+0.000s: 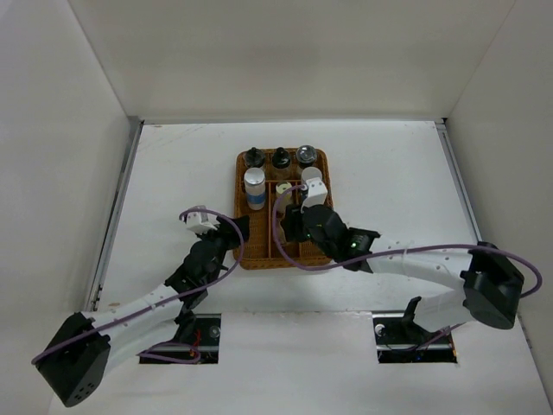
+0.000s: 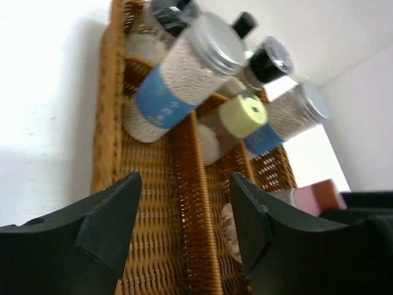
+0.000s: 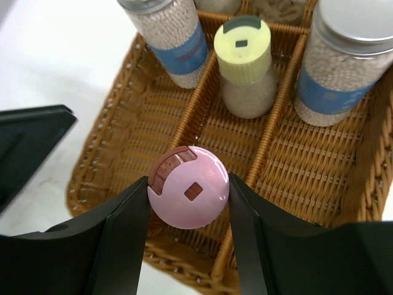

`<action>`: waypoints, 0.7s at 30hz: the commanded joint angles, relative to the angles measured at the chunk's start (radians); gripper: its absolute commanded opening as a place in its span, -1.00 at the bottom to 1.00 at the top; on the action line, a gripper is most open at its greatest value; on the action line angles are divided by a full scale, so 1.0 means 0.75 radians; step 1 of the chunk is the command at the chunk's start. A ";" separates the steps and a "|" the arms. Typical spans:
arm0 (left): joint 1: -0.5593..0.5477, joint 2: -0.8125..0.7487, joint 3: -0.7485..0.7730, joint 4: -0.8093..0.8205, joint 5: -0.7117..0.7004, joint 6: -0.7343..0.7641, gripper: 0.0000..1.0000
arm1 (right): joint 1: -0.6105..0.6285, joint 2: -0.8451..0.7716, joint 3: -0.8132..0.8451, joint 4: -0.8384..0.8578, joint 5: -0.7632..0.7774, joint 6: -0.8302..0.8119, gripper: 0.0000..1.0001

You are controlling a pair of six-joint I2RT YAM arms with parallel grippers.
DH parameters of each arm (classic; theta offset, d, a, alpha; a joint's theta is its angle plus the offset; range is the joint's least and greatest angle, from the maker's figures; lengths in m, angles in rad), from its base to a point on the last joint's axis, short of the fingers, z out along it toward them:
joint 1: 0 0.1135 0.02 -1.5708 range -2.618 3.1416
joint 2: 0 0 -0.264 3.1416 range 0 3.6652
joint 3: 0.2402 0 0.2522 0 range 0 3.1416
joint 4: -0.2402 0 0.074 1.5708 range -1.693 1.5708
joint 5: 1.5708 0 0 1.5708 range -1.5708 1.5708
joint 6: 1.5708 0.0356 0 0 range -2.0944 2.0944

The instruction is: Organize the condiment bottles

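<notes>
My right gripper (image 3: 188,203) is shut on a pink-capped bottle (image 3: 188,195) and holds it upright over the near end of the wicker tray's (image 3: 307,172) middle compartment. In the top view the right gripper (image 1: 296,222) hides that bottle. Further in stand a yellow-capped shaker (image 3: 244,61) and two silver-capped jars with blue bands (image 3: 174,37) (image 3: 341,67). Three dark-capped bottles (image 1: 281,157) line the tray's back row. My left gripper (image 2: 184,209) is open and empty, held well above the table at the tray's left edge. It shows at the tray's left edge in the top view (image 1: 237,228).
The wicker tray (image 1: 259,255) sits mid-table with white table around it. White walls enclose the table on the left, right and back. The left wrist view shows the blue-banded jars (image 2: 178,74), the yellow cap (image 2: 244,115) and the pink cap (image 2: 316,196).
</notes>
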 commanded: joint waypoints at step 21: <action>0.177 -0.259 0.281 -0.758 -0.035 -0.242 -0.61 | -0.102 -0.108 0.022 0.213 0.149 -0.141 1.00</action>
